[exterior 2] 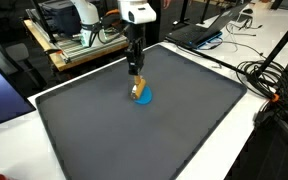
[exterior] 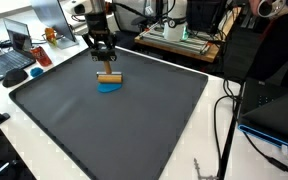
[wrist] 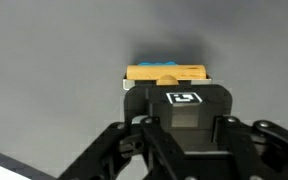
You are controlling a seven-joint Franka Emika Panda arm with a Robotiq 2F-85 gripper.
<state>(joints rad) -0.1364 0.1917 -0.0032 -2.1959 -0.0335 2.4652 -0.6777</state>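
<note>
Robot claw point(exterior: 107, 67) hangs straight down over a yellow block point(exterior: 108, 77), which is over a blue piece point(exterior: 109, 88) toward the far side of a dark grey mat point(exterior: 134, 125). The block sits directly beneath the fingertips, held by its upright stem. In the wrist view its long axis runs side to side across the picture, just ahead of the claw's body. The fingers are about half open, and they hold the block.
</note>
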